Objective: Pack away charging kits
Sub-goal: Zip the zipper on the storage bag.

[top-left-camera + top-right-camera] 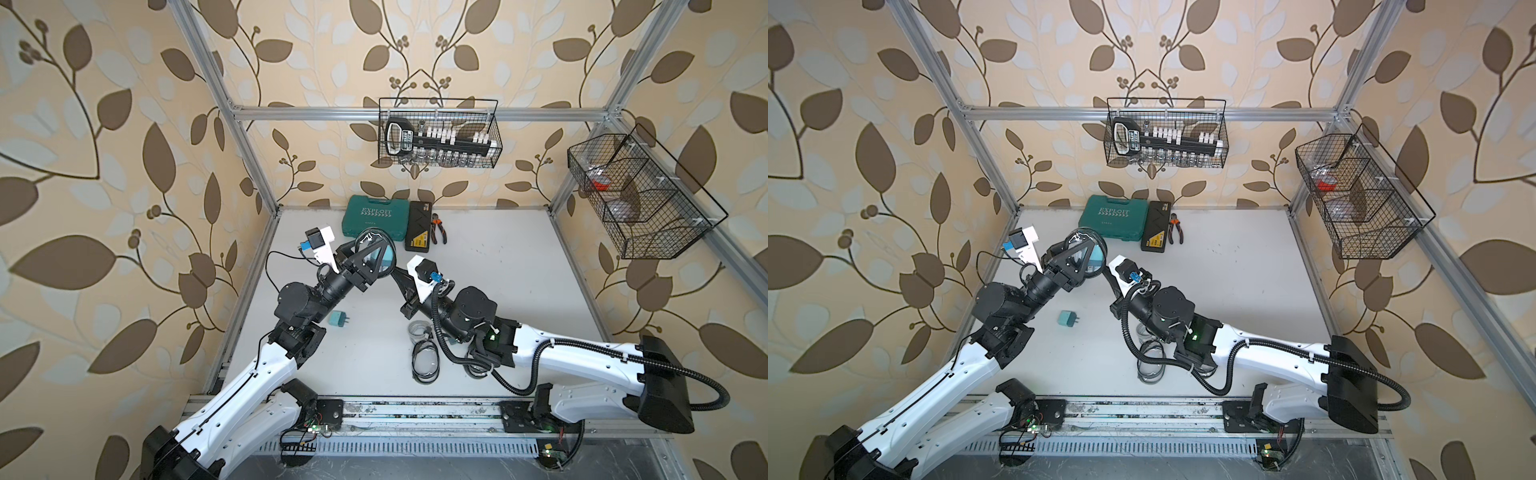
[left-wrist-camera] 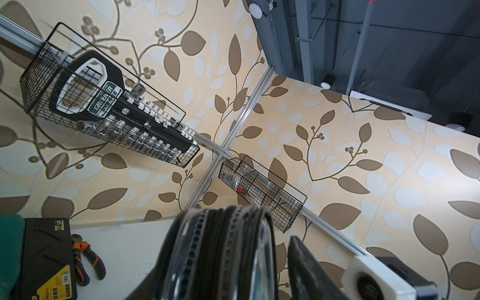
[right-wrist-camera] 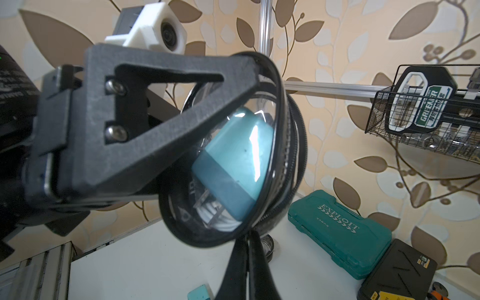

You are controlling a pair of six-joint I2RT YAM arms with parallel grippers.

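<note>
A clear black-rimmed zip pouch point(image 1: 374, 239) point(image 1: 1084, 239) point(image 2: 220, 254) hangs above the table's back left, with a teal plug adapter point(image 3: 239, 155) and a white cable inside. My left gripper point(image 1: 374, 249) point(image 2: 233, 259) straddles it, open: one finger point(image 2: 306, 265) stands clear of the pouch's side. Beneath it, my right gripper point(image 1: 392, 270) point(image 3: 246, 236) is shut on the pouch's lower rim. A loose teal adapter point(image 1: 336, 319) point(image 1: 1066, 319) lies on the table near the left arm. A coiled cable point(image 1: 419, 330) and another pouch point(image 1: 426, 361) lie by the right arm.
A teal EXPLOIT case point(image 1: 374, 218), a black flat case point(image 1: 420, 226) and pliers point(image 1: 438, 228) lie along the back edge. A wire basket point(image 1: 438, 133) with a socket set hangs on the back rail. A divided wire basket point(image 1: 640, 195) hangs at the right.
</note>
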